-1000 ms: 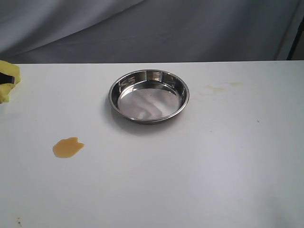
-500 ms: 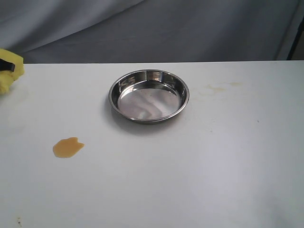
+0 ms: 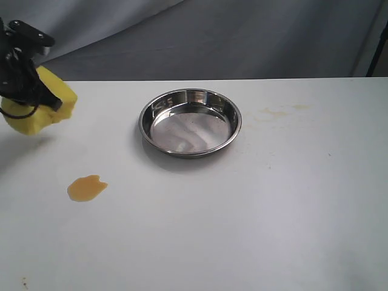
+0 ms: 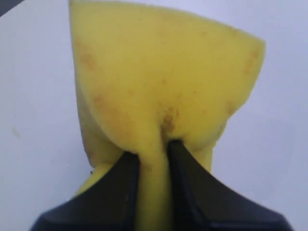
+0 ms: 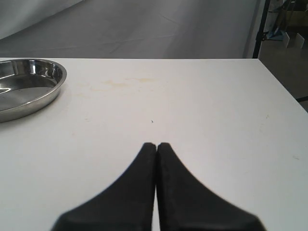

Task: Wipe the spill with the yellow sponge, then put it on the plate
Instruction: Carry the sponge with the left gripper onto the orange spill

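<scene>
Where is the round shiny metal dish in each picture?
Exterior view: the round shiny steel plate sits on the white table, just above the picture's middle.
Left wrist view: not in it; the yellow foam sponge fills the picture.
Right wrist view: part of the plate shows, cut off by the picture's edge.
Shared landmark: the faint yellowish stain beside the plate, in the exterior and right wrist views.

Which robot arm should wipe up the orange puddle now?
Left. The left gripper is pinching the yellow sponge and hangs on the spill's side of the table. The right gripper is shut on nothing, and its camera shows the plate, not the spill.
</scene>
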`<move>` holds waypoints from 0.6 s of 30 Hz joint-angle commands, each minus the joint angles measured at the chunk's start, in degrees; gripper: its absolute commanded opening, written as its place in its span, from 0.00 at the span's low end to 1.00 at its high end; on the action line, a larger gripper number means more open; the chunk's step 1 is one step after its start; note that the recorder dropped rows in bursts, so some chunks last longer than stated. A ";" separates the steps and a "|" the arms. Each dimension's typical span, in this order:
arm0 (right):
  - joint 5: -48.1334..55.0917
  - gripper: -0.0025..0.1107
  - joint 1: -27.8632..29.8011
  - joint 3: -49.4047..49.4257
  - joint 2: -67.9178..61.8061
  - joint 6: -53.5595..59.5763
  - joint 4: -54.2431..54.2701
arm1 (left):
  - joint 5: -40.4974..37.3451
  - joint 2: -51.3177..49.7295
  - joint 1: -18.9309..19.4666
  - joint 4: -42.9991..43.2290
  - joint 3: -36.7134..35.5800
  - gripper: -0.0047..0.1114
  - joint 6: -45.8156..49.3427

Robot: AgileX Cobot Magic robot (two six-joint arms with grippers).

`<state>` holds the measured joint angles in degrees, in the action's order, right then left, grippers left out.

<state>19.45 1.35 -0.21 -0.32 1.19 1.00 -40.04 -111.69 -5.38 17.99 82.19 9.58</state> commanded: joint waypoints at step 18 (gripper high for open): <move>-0.20 0.02 -0.11 0.21 0.32 0.06 0.00 | 13.59 4.34 -12.89 38.47 -30.21 0.04 -51.49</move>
<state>19.45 1.35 -0.21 -0.32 1.19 1.00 -30.05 -107.65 -17.89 57.34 53.56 -41.25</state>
